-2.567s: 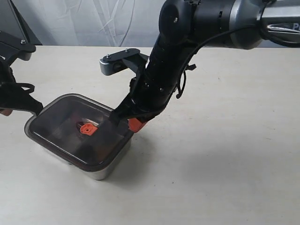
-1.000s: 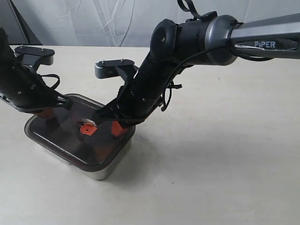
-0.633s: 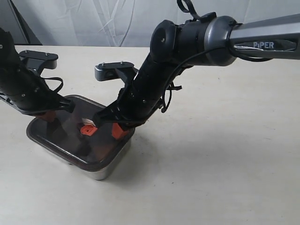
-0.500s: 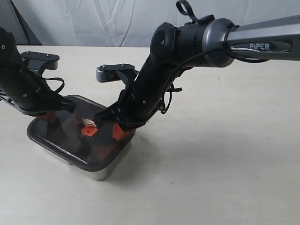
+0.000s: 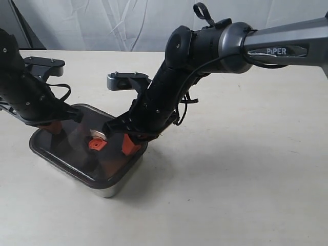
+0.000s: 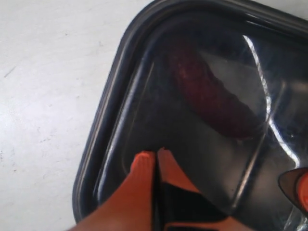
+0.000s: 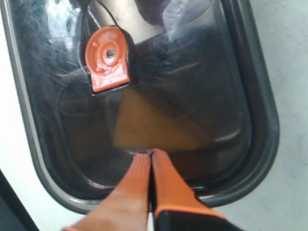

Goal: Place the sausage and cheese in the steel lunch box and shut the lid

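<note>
The steel lunch box [image 5: 110, 188] stands on the table with the dark translucent lid [image 5: 77, 154] lying on top of it. Through the lid I see the red sausage [image 6: 211, 98] in one compartment and the yellow cheese wedge [image 7: 154, 127] in the other. The lid's orange valve [image 7: 108, 57] sits at its centre. My left gripper [image 6: 157, 155] is shut, its tips resting on the lid near one end. My right gripper [image 7: 150, 155] is shut too, its tips pressing on the lid over the cheese, near the other end [image 5: 130, 143].
The box sits at the left of a pale table [image 5: 246, 169]. A white cloth backdrop [image 5: 102, 25] hangs behind the table's far edge. The right arm [image 5: 205, 46] reaches across from the right above the table.
Both shut grippers came down onto the lid and the lid has settled lower and flatter on the box. In the last half second almost nothing has moved.
</note>
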Controlling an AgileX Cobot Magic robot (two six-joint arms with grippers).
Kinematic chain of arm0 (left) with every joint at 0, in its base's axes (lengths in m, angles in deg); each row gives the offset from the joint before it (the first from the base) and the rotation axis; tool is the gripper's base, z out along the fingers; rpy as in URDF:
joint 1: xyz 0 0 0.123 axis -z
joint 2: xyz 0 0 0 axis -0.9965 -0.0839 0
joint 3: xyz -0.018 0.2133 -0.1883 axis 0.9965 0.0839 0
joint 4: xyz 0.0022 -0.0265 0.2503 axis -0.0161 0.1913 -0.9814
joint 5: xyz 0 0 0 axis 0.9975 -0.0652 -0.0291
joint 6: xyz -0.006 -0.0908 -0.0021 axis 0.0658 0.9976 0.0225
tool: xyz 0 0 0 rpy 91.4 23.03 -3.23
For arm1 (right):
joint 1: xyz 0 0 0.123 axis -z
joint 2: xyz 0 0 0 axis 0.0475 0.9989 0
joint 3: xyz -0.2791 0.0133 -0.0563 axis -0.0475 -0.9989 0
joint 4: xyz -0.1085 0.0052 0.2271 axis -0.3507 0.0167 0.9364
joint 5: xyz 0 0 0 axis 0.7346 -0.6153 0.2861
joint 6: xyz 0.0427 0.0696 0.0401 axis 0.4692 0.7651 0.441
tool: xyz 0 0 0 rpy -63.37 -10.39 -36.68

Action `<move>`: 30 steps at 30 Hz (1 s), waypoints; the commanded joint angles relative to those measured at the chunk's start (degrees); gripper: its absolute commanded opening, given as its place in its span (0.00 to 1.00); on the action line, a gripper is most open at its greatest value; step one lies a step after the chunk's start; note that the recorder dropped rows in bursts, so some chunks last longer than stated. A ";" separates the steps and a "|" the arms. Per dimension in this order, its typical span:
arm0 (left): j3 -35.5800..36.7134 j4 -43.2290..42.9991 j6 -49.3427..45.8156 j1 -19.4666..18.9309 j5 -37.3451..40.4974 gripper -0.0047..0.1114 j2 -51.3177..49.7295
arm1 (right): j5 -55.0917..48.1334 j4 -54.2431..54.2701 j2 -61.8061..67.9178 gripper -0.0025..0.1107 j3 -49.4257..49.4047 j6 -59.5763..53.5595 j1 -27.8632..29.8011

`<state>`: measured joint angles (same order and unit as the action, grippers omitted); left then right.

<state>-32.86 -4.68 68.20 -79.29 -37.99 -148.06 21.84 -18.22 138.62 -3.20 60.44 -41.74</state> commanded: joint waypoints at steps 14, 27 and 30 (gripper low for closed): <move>0.86 1.88 -0.17 -0.14 2.24 0.04 -4.85 | 0.85 -9.07 1.83 0.02 -1.23 5.19 -0.35; 0.99 1.88 -0.17 -0.14 -4.78 0.04 21.37 | 6.93 -21.71 -19.39 0.02 -1.23 13.11 -0.35; 2.94 2.01 -0.17 -0.14 -9.00 0.04 29.24 | 7.67 -24.84 -24.33 0.02 -3.13 15.59 -0.35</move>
<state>-31.58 -3.16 67.95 -79.50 -43.62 -125.69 28.97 -39.70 118.67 -4.61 73.47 -42.24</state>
